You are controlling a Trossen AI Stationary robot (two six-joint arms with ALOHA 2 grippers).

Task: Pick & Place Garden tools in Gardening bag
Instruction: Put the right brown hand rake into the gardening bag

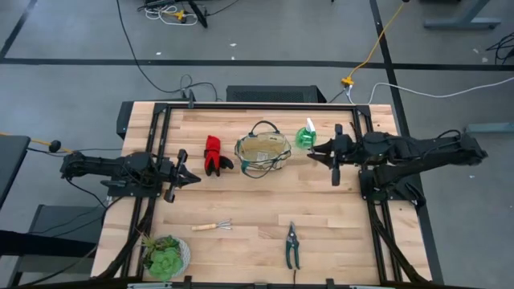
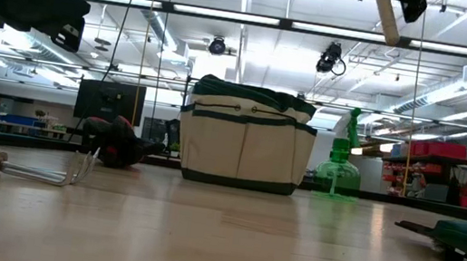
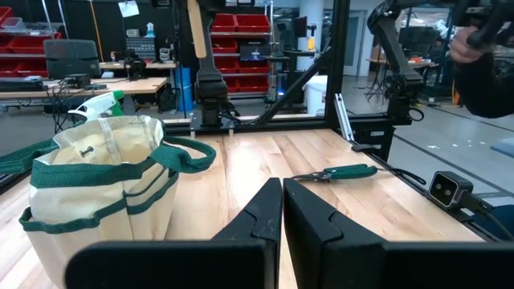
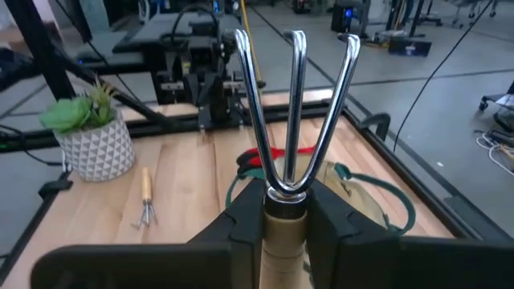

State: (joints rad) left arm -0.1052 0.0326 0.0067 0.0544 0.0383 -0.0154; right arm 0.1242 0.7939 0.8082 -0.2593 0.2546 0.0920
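Your right gripper (image 1: 333,152), just beside the gardening bag (image 1: 263,152) on the spray-bottle (image 1: 306,136) side, has its fingers clamped on a wooden-handled three-pronged fork (image 4: 293,112), while your left gripper (image 1: 189,176), fingers closed on nothing, waits beyond the gloves (image 1: 214,155).

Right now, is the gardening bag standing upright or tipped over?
Upright. The gardening bag sits flat on its base on the table in the low view, and the high view looks straight into its open mouth.
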